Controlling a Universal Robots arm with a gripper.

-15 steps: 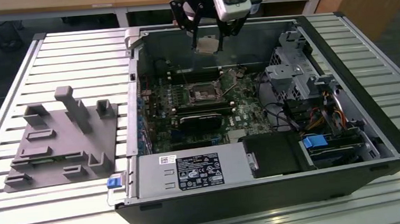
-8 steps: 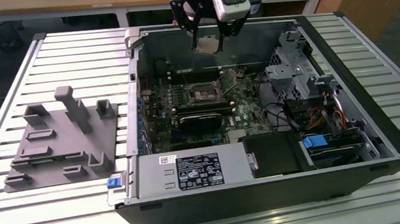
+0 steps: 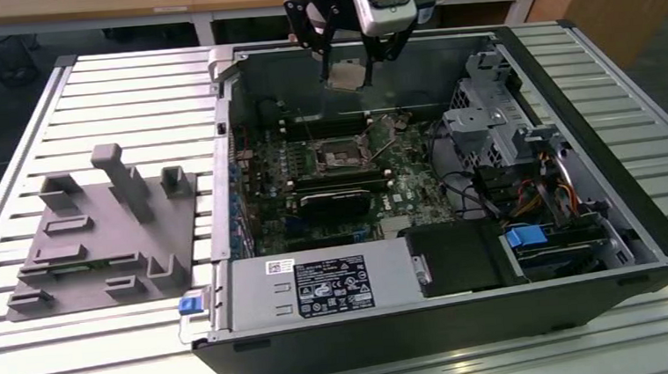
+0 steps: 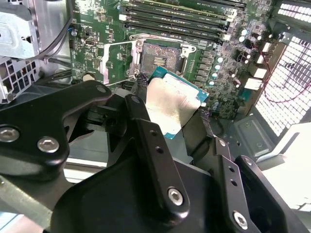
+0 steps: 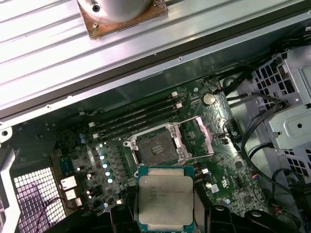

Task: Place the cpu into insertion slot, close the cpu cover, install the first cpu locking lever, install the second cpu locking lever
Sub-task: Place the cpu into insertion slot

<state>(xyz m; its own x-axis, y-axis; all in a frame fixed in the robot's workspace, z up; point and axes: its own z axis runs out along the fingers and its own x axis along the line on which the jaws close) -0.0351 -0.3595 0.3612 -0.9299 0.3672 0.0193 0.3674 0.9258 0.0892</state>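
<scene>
Exterior view: hanging above the open computer case [image 3: 438,330], gripper [image 3: 349,62] clamped on the cpu [image 3: 346,75] and well clear of the insertion slot [image 3: 338,154] down inside. Set on a slatted metal table [image 3: 127,96], with a grey fixture block [image 3: 102,238] on the exterior view's left, well apart from the case.

Second wrist view: pinching the cpu [image 4: 177,104] by two opposite edges between black fingertips [image 4: 141,80], dull metal face showing. Beyond it, the insertion slot [image 4: 159,59] bare, with the cpu cover [image 4: 118,63] swung open beside it.

First wrist view: looking past the cpu [image 5: 165,199] to the insertion slot [image 5: 156,148], uncovered and not yet filled. Cpu cover [image 5: 197,138] folded back at one side, long memory slots [image 5: 136,119] just beside the socket on the other.

On handling, as a judgement: light, stiff and flat — easy to carry, unforgiving to drop. Probably delicate on the underside and at the socket's contacts, so best held by the edges only, as here, and kept square to the socket. Smooth metal, likely slippery under a loose pinch. Tight quarters besides: cables [image 3: 535,195], drive cage [image 3: 488,114] and case walls crowding close around the socket.
</scene>
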